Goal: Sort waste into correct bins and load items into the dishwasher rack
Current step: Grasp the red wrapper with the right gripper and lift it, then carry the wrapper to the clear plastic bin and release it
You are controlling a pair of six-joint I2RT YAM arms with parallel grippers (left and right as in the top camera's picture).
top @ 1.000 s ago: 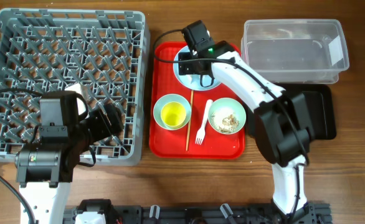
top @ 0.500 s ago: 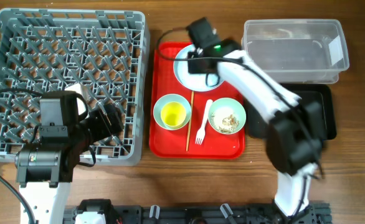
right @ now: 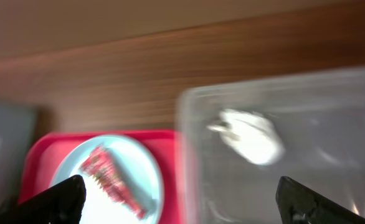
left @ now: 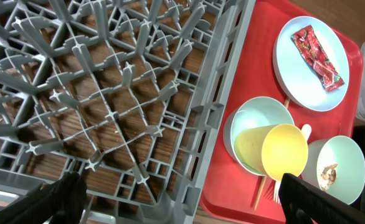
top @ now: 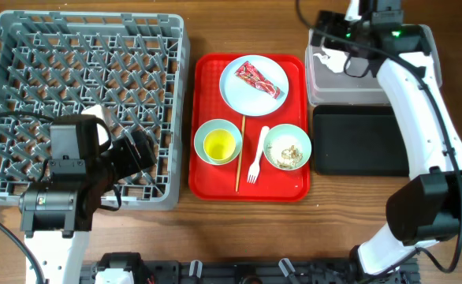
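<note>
Overhead view of a wooden desk with two robot arms. On the left sits the large grey dishwasher rack, a crate with a grid of upright pegs. The left tool hovers above the rack's right-hand edge, its two fingers spread wide with nothing between them. Just beside the rack, in the middle of the desk, is a red tray. At the tray's far end, a pale round plate carries the small red foil wrapper, which lies diagonally across it. Nearer the robot, a pale blue-green bowl has the small yellow cup sitting inside it. A second bowl to its right holds loose beige crumbs. Between the two bowls lie a thin wooden stick, its far end reaching the plate's rim, and a white plastic fork with its tines towards the robot. To the right of the red tray, the clear plastic tub stands at the far side, with the shallow black tray right in front of it. The right arm reaches over the tub, and the right tool hangs above the tub's left end, fingers wide apart and gripping nothing. The blurred right wrist view shows the crumpled white tissue inside the tub, near its left wall. Whether it rests on the tub's floor cannot be told.
</note>
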